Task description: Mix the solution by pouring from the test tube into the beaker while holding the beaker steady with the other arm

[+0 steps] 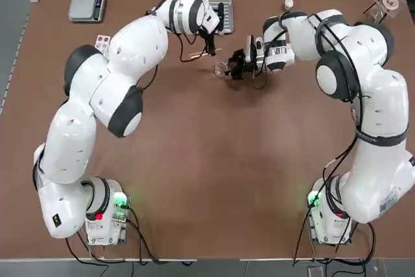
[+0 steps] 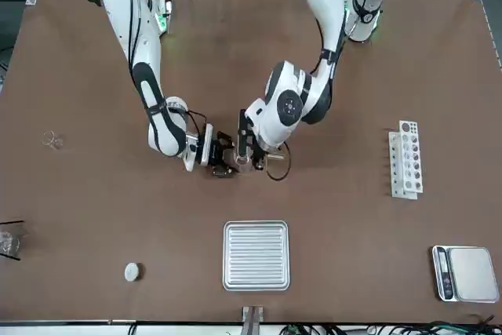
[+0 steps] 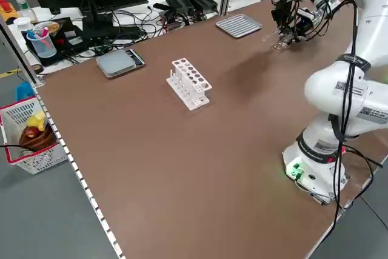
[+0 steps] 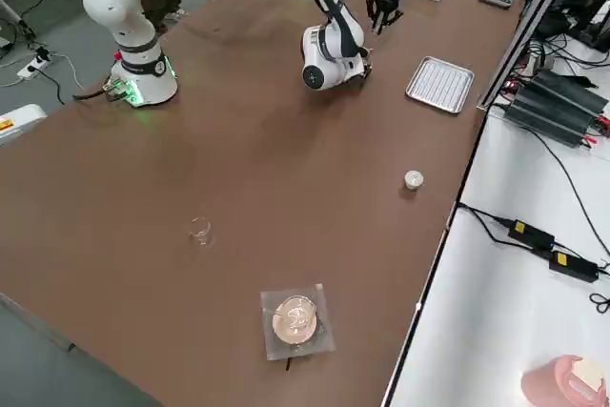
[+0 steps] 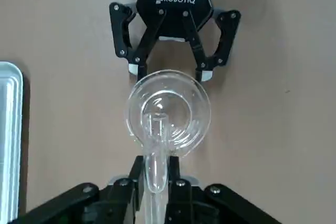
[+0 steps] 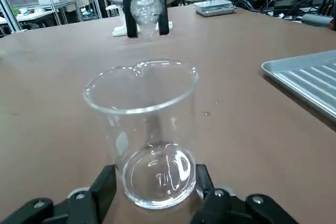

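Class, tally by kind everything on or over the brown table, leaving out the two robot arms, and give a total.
Clear glass vessels: 3 (test tube, beaker, small glass)
White tube rack: 1
Metal tray: 1
Scale: 1
White round cap: 1
Round item on a clear square base: 1
Total: 8

Lab, tube rack (image 3: 190, 82), scale (image 1: 87, 7), glassware, cabled benches
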